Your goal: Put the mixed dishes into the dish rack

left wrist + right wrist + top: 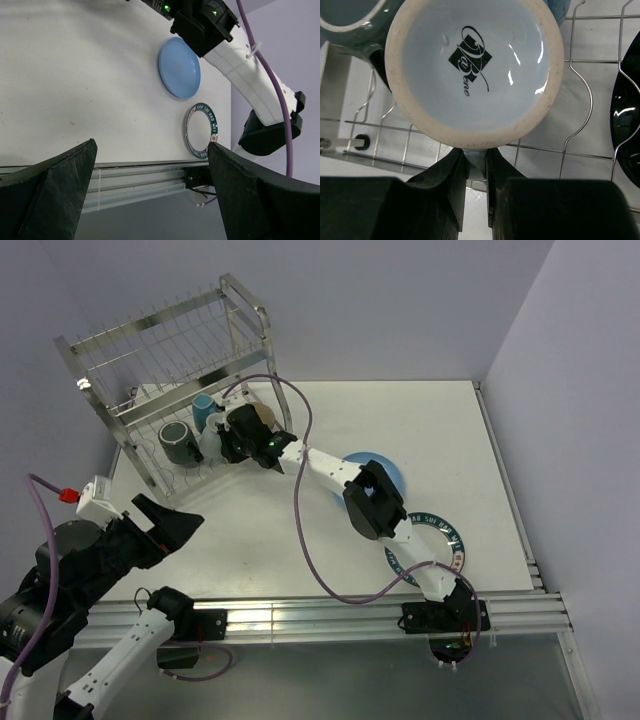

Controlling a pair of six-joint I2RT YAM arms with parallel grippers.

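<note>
The right gripper (476,162) pinches the pale cup (475,65) (maybe by its handle); the dish rack (595,61) wires lie just beyond it.

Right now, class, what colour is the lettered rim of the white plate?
Dark teal-green with pale lettering; the white plate shows best in the left wrist view.

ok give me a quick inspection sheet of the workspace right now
surface: white table
job's things: dark mug, blue mug and black-and-tan bowl in dish rack; light-blue plate and lettered plate flat on table
clutter: nothing seen
grippers: right gripper shut on pale cup over rack wires; left gripper open, empty
cables: purple cable loops over table beside right arm
surroundings: plain walls, metal rail at near edge
</note>
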